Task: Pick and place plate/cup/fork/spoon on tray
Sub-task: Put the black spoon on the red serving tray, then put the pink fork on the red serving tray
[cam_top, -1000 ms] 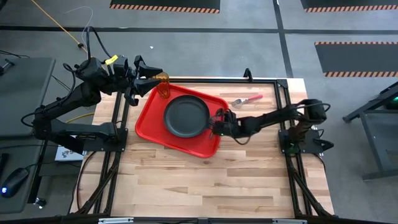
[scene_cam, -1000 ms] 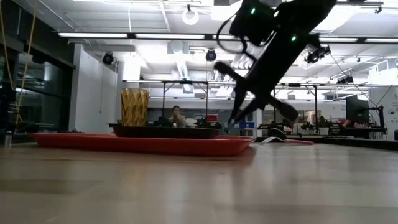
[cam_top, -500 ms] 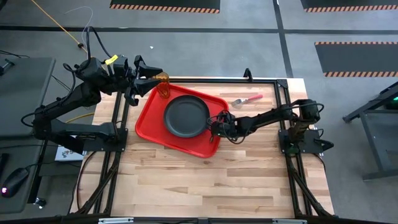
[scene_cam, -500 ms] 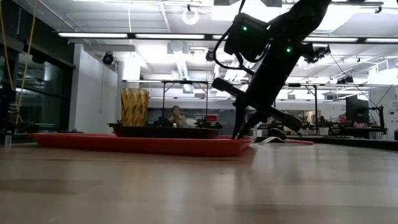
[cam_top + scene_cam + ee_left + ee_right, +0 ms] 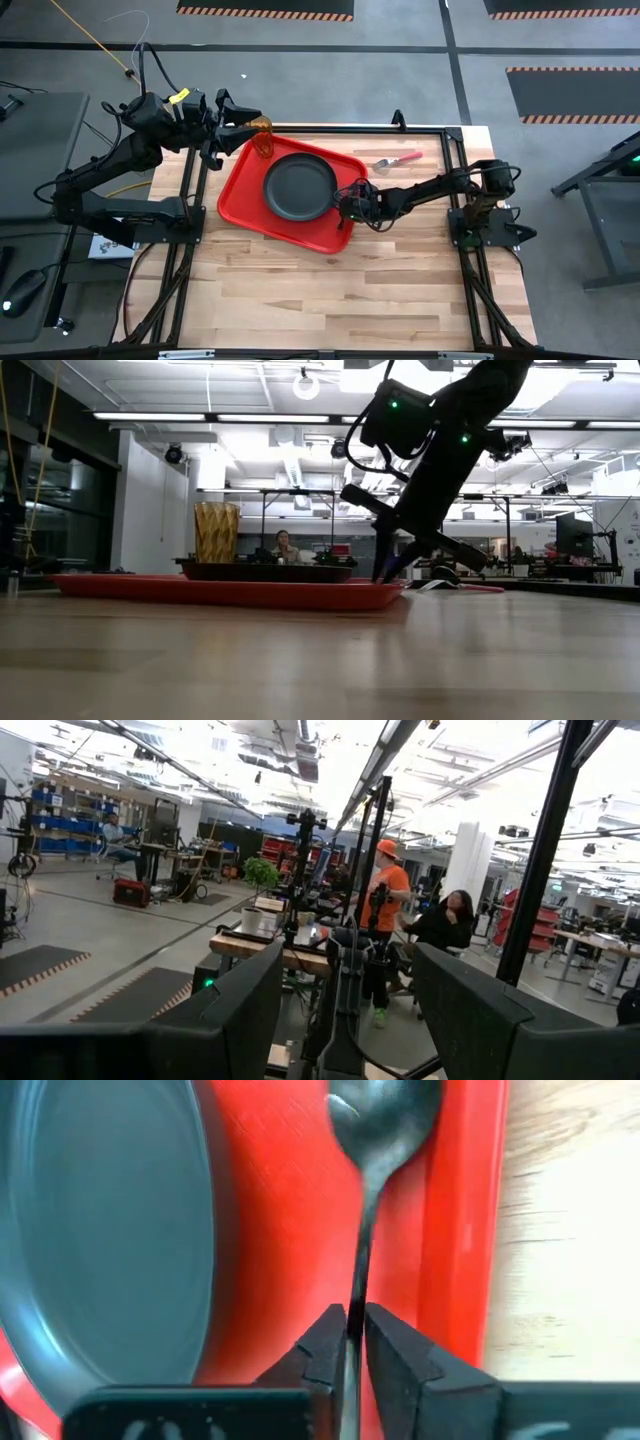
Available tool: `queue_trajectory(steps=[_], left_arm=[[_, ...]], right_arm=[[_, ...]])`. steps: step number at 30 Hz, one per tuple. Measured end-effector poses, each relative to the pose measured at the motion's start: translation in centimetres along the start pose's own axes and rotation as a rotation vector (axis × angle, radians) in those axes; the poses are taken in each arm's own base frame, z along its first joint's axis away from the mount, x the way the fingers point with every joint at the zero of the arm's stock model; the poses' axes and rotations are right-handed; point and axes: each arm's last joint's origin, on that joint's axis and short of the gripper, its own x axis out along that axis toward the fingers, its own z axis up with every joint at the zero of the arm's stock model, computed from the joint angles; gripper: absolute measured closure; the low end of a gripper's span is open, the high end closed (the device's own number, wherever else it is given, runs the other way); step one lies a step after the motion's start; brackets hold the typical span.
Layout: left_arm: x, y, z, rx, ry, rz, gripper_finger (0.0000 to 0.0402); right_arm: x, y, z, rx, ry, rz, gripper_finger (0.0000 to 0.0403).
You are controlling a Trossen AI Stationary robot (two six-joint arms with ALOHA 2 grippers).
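Observation:
The red tray [image 5: 252,190] lies mid-table. The black plate [image 5: 300,188] rests on the tray's floor, and the amber cup [image 5: 263,140] stands upright in the tray's far left corner. The fork [image 5: 397,160] lies on the table, off the tray's far right corner. My right gripper [image 5: 347,205] is low over the tray's right end, just starting to open around the black spoon [image 5: 372,1140]. The spoon's bowl is over the tray floor [image 5: 290,1230], between the plate [image 5: 100,1230] and the tray's rim [image 5: 465,1230]. My left gripper [image 5: 238,115] waits open above the table's far left corner. My right gripper has the spoon's thin handle [image 5: 356,1295] between its two fingertips [image 5: 325,1342]. The fingers come from the table's right side, slanting down, and lie along the handle. The bowl [image 5: 385,1120] points ahead of the fingertips, low over the tray floor; I cannot tell whether it touches.
Bare wooden table [image 5: 330,290] spreads between the tray and the near edge. A black frame rail [image 5: 455,150] runs along the table's right side. In the low view the tray's near rim [image 5: 230,595] and the cup [image 5: 216,532] show, with a workshop room behind.
My right gripper has gone down a little, lowering the spoon over the tray's right end beside the plate. It has held nearly still for the last half second. It is just starting to open around the handle.

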Motion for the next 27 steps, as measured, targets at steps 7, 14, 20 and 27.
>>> queue_trajectory(steps=[7, 14, 20, 27], left_arm=[[0.0, 0.0, 0.0, 0.000, 0.000, 0.000, 0.0188], [0.0, 0.0, 0.0, 0.000, 0.001, 0.001, 0.0188], [0.0, 0.0, 0.0, -0.010, 0.001, 0.000, 0.0188], [0.0, 0.0, -0.1, -0.018, 0.006, 0.002, 0.0188]], right_arm=[[0.0, 0.0, 0.0, -0.020, 0.000, 0.000, 0.0311], [-2.2, 0.5, 0.7, -0.187, -0.033, 0.026, 0.0280], [-7.1, 0.7, 2.2, -0.427, -0.021, 0.030, 0.0279], [-11.1, -1.9, 4.0, -0.562, 0.004, -0.017, 0.0279]])
